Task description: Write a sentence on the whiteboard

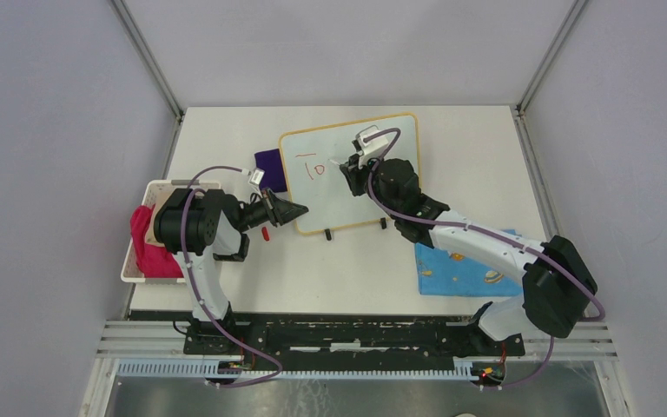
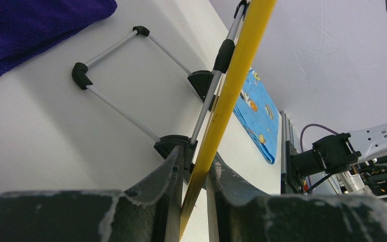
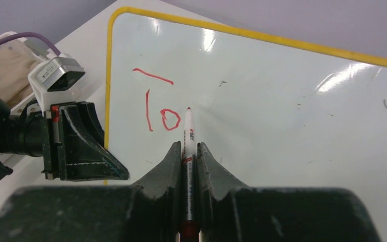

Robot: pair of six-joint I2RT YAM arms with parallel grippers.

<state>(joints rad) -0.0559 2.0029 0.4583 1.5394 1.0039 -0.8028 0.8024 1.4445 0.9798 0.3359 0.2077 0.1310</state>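
Here my left fingers pinch the yellow edge of the whiteboard between them, steadying it for writing; my right fingers clamp a red marker, tip just ahead of them, beside the sentence, so far "To".

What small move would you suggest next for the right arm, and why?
Probably slide the marker slightly right of the red "To" and start the next letter: the right gripper pinches it, tip beside the "o", and the left gripper clamps the whiteboard.
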